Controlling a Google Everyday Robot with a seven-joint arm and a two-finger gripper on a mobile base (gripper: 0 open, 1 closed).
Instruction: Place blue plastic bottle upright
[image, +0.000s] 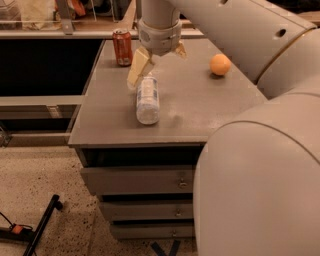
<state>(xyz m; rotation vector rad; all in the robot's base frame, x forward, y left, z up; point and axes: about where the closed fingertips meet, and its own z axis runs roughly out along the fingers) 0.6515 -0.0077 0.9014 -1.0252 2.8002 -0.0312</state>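
we see a clear plastic water bottle with a pale blue-white label (148, 100) lying on its side near the front left of a grey cabinet surface (200, 110). our claw (159, 59) hangs just above the bottle's far end, its 2 pale fingers (139, 67) spread wide and holding nothing. a red soda can (122, 47) stands at the back left. a round orange ball (220, 64) sits well apart to the right. we judge the task barely begun: gripping, lifting and standing the bottle on its base are all left.
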